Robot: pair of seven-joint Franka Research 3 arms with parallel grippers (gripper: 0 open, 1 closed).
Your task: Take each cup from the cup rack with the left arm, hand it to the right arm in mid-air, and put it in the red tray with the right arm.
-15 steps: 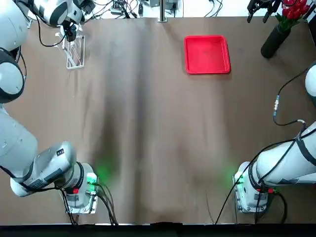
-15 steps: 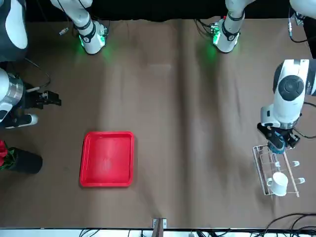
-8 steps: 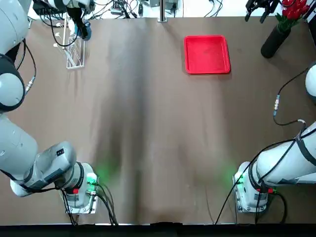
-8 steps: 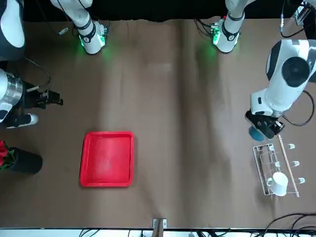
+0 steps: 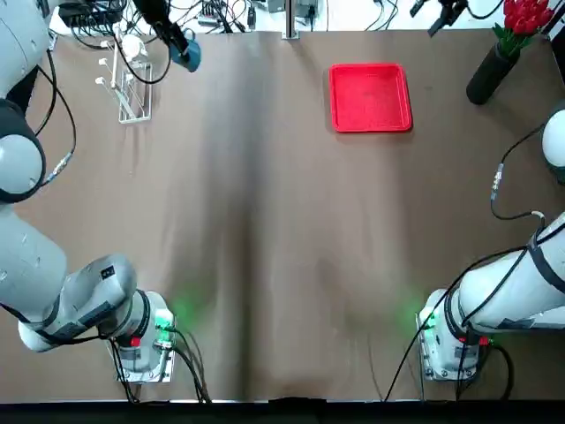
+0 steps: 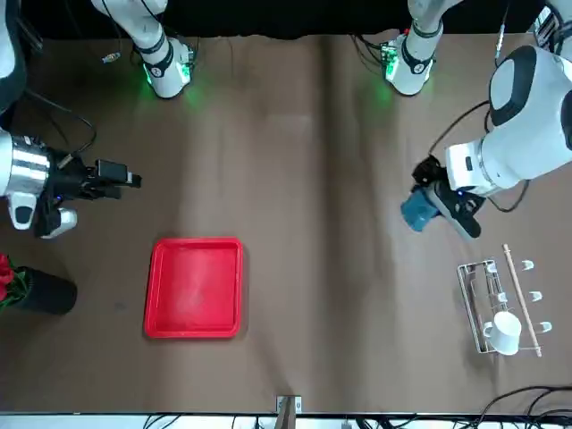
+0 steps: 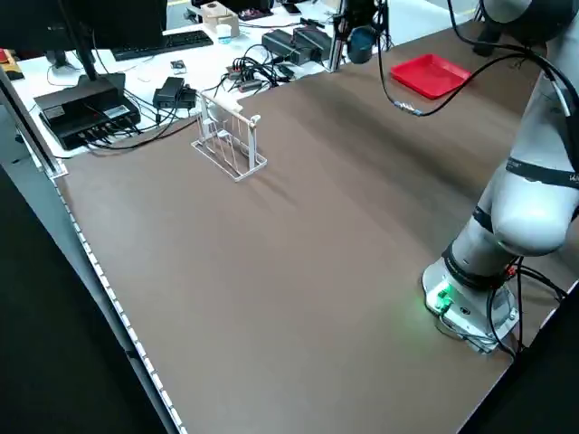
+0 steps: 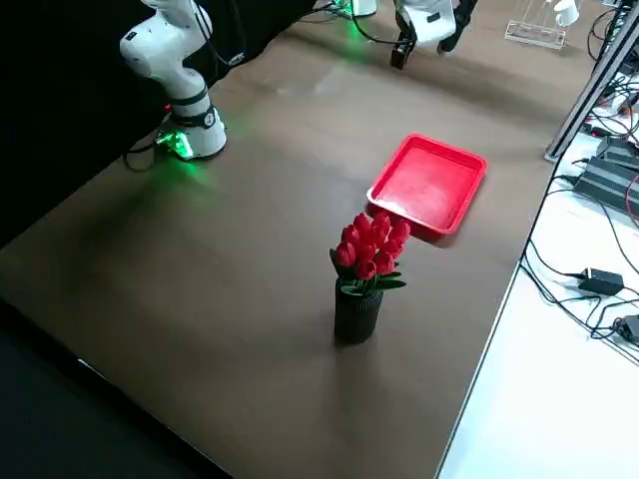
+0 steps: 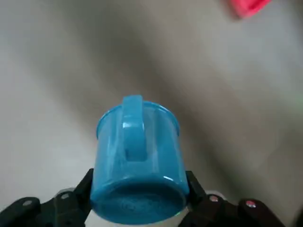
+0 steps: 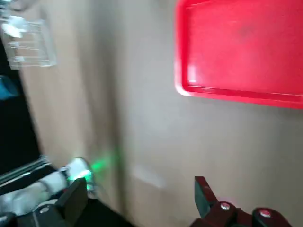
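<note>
My left gripper (image 6: 431,204) is shut on the light blue cup (image 6: 416,214), held in the air to the right of the cup rack (image 5: 131,88) in the top view. The left wrist view shows the blue cup (image 9: 137,156) lying sideways between the fingers, handle facing the camera. A white cup (image 6: 505,332) still hangs on the cup rack (image 6: 500,299). My right gripper (image 6: 130,179) is open in the air behind the red tray (image 6: 195,287), near the table's far edge. The right wrist view looks down on the red tray (image 10: 241,52), and the right gripper (image 10: 137,194) holds nothing.
A black vase with red flowers (image 5: 494,66) stands at the far right corner, right of the red tray (image 5: 370,97). Cables and power boxes (image 7: 90,104) lie beyond the table's far edge. Both arm bases (image 5: 146,340) sit at the near edge.
My left gripper has lifted the blue cup off the rack and carried it away toward the table's middle. My right gripper has shifted a little toward the left arm.
</note>
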